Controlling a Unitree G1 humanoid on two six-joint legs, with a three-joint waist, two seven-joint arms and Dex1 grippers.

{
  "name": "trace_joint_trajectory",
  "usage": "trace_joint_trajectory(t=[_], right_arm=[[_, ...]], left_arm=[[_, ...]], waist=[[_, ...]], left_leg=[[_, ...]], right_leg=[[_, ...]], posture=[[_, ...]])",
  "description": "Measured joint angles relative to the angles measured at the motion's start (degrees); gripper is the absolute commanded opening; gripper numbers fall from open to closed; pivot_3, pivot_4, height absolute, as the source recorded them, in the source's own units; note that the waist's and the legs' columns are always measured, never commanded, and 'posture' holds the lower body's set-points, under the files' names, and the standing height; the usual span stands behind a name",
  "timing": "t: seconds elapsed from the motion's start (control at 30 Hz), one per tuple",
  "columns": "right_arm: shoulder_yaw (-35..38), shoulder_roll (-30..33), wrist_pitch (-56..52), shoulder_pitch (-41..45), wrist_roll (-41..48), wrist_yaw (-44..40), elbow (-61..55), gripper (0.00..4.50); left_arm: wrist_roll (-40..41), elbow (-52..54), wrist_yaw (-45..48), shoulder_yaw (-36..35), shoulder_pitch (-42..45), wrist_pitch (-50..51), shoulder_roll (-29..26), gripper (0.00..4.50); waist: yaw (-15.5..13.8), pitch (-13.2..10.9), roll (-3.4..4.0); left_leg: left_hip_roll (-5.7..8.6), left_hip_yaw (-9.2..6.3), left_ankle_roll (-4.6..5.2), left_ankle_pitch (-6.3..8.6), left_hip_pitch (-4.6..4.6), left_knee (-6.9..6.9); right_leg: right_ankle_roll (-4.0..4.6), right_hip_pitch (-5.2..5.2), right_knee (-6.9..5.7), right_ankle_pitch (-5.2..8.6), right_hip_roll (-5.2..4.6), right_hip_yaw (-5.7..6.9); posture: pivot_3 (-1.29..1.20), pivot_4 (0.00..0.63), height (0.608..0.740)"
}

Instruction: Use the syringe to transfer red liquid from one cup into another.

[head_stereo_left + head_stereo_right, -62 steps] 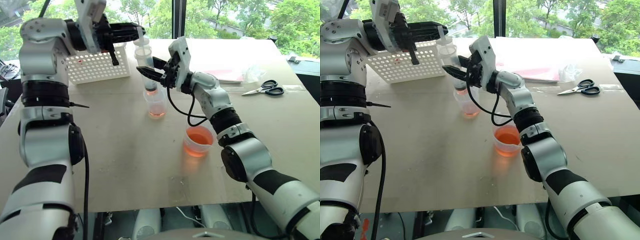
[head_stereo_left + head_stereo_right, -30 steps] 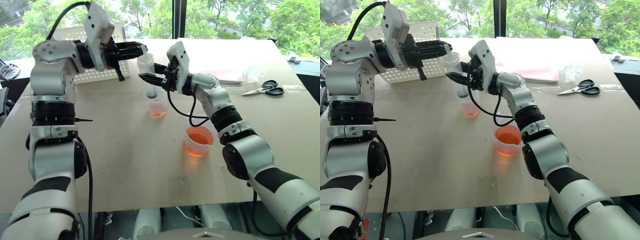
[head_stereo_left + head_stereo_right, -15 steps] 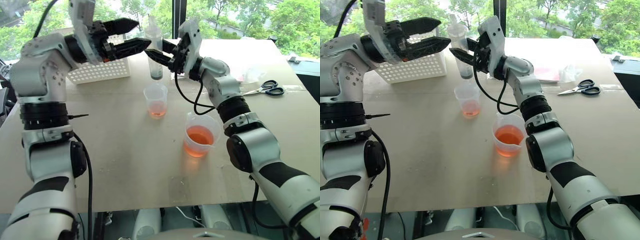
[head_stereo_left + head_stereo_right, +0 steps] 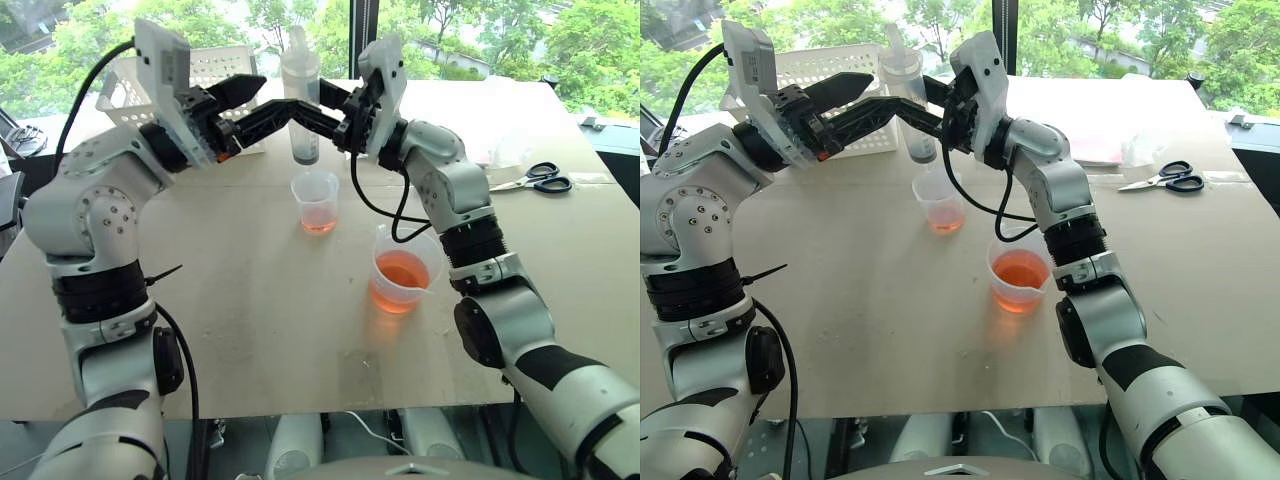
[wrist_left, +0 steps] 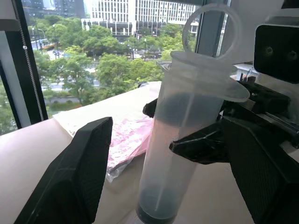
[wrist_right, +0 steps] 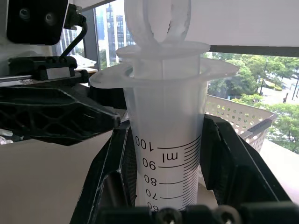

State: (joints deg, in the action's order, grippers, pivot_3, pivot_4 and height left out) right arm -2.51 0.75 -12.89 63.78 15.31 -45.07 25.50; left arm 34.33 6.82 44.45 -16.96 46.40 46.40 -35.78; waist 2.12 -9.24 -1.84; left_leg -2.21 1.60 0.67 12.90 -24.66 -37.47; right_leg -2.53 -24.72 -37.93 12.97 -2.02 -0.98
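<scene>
So the table (image 4: pixel 250 330) is the big flat stage here, with a white perforated basket (image 4: pixel 215 70) way back around 11 o'clock and scissors (image 4: pixel 540 180) off at 3 o'clock. Nearer the middle, the spouted beaker (image 4: pixel 402 270) sits at roughly 4 o'clock from the narrow cup (image 4: pixel 317 200), close by but not touching, and both have red liquid (image 4: pixel 400 272) in them, the beaker a lot more. Straight above the narrow cup, at its 12 o'clock, the syringe (image 4: pixel 301 105) hangs upright, tip down and clear of the rim. The right gripper (image 4: pixel 335 118) is clenched on the barrel just under the flange, so that's what carries it. The left gripper (image 4: pixel 275 105) has its fingers spread wide either side of the barrel, not gripping anything. Handling-wise, I'd guess the syringe is light, stiff plastic and pretty slick, so a mid-barrel pinch could let it swivel or slide; staying right below the wide flange looks like the safest hold, with the ring-topped plunger left free for the other claw. The thin cups look tippy, so I'd keep the tip from bumping a rim.
</scene>
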Motion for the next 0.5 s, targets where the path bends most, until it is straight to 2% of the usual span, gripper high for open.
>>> trace_joint_trajectory(t=[0.4,0.47,0.5], right_arm=[[-2.93,0.03,-2.55,-2.05,-1.17,2.02,-7.14,1.44],[-2.65,0.31,-5.24,-2.43,0.37,2.59,-9.28,1.44],[-1.40,2.54,-8.90,-2.45,2.38,2.95,-11.64,1.44]], left_arm=[[3.10,1.71,-1.17,2.07,0.85,-0.81,0.59,3.71],[4.88,1.88,-1.06,1.88,1.02,-0.28,0.59,3.71],[7.62,2.58,-0.88,1.55,1.00,1.20,0.53,3.71]], waist=[[0.17,0.00,0.00],[0.13,0.00,0.00],[-0.23,0.00,-0.01]], left_leg=[[-0.01,-0.02,-0.01,-0.01,0.00,0.03],[-0.01,-0.02,-0.01,-0.01,-0.01,0.03],[-0.01,-0.09,-0.01,-0.01,-0.06,0.01]], right_leg=[[0.00,-0.01,0.02,0.00,0.02,0.01],[0.00,0.00,0.01,0.00,0.01,0.00],[0.00,0.01,0.01,0.00,-0.02,0.07]], posture=[[0.00,0.150,0.740],[0.00,0.150,0.740],[0.00,0.150,0.740]])
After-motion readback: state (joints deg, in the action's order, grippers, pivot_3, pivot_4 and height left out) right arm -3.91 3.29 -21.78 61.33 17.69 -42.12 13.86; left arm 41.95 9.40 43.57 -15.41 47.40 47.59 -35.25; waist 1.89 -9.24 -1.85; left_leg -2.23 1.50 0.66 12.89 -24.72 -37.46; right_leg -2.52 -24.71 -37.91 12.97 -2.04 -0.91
